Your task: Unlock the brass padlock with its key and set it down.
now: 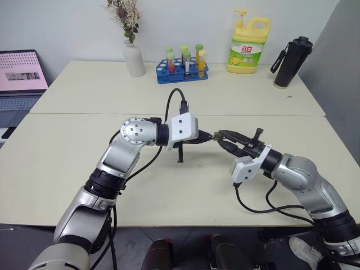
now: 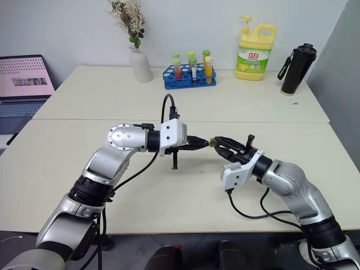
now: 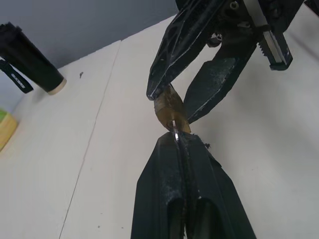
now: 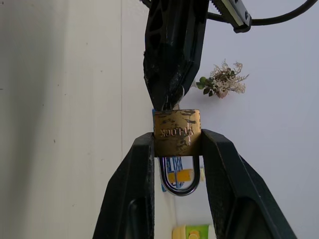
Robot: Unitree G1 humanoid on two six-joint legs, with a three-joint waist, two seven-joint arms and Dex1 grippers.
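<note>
Nearest to us, above the front half of the pale worktop, our two claws meet tip to tip in the air.

Right claw: pinching the brass padlock by the two sides of its squarish body. The silvery shackle loops back between this claw's fingers and sits seated in the body. Lettering shows on the brass face.

Left claw: fingers pressed together, their tips right at the end of the padlock opposite the shackle. There we see a small silvery piece, the key, standing out of the brass and running in between the fingertips. The padlock hangs clear of the worktop, held up between both claws.

Behind the claws, a seam crosses the worktop from side to side.

Far edge, from our left to our right:
- an open laptop, beside the worktop;
- a white vase with dried flowers;
- a blue rack of coloured tubes;
- a yellow pump bottle;
- a black flask.
</note>
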